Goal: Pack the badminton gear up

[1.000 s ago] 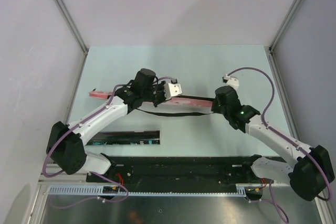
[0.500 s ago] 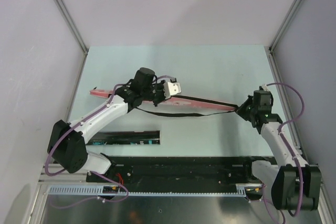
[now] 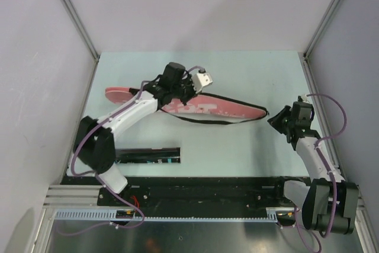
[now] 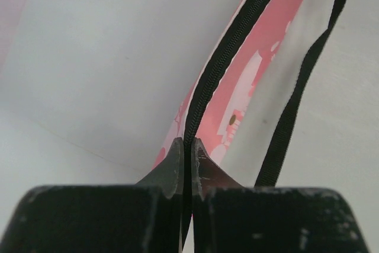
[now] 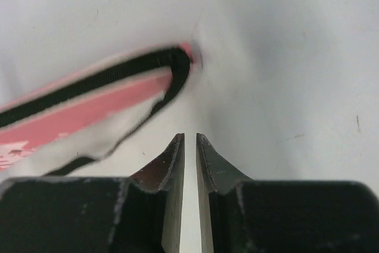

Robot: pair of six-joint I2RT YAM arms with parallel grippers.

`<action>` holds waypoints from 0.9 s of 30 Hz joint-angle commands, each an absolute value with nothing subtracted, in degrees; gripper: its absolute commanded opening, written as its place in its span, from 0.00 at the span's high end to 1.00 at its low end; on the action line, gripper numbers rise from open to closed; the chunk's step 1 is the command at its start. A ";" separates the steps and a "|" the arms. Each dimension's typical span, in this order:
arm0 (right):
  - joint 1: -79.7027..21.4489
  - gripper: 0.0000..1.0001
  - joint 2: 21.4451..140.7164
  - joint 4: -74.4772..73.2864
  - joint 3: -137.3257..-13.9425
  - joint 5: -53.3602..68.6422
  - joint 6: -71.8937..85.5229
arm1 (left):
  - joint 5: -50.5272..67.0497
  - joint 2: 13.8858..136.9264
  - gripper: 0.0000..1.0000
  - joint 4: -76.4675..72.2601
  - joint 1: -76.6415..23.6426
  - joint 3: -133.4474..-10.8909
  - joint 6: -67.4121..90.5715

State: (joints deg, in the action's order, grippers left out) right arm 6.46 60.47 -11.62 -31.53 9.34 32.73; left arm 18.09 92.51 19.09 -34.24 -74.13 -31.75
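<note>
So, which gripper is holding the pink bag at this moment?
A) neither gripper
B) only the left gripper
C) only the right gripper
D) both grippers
B: the left gripper is closed on the edge of the pink racket bag, while the right gripper is slightly open and empty, apart from the bag's narrow end.

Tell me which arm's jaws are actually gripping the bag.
The left arm: its jaws are shut on the pink bag at its black zipper. The right arm has its jaws slightly apart, just off the bag's tip, gripping nothing.
</note>
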 commanded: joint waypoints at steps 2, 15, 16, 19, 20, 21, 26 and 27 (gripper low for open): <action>7.99 0.82 61.17 -9.23 -35.07 7.29 30.76 | 13.18 99.04 1.00 9.59 -35.85 -84.01 -26.36; 10.46 0.58 56.26 -13.78 -31.55 8.42 28.22 | 10.73 100.56 0.65 7.12 -38.85 -77.63 -27.34; 10.11 0.48 55.55 -14.84 -31.55 8.96 26.91 | 11.16 97.68 0.59 7.12 -38.76 -76.39 -25.16; 8.45 0.27 51.69 -18.45 -31.55 7.92 25.67 | 14.05 92.57 0.29 7.21 -38.76 -72.52 -20.68; 8.09 0.24 50.64 -19.15 -31.55 7.48 25.58 | 14.76 91.50 0.18 7.21 -38.76 -71.73 -19.61; 7.56 0.23 48.45 -19.94 -31.55 7.56 25.40 | 14.85 90.45 0.18 7.29 -38.67 -71.02 -18.64; 1.00 0.19 43.43 -21.44 -32.52 8.61 27.85 | 19.86 84.13 0.15 7.29 -38.06 -69.35 -12.75; 0.18 0.18 42.55 -21.27 -32.69 8.53 28.04 | 21.69 83.33 0.14 7.29 -37.53 -69.17 -11.70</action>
State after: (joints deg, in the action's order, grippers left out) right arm 4.58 45.60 -19.79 -31.59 7.97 27.22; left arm 15.81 90.37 10.37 -38.65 -69.38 -18.94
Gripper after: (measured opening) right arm 0.810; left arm 0.846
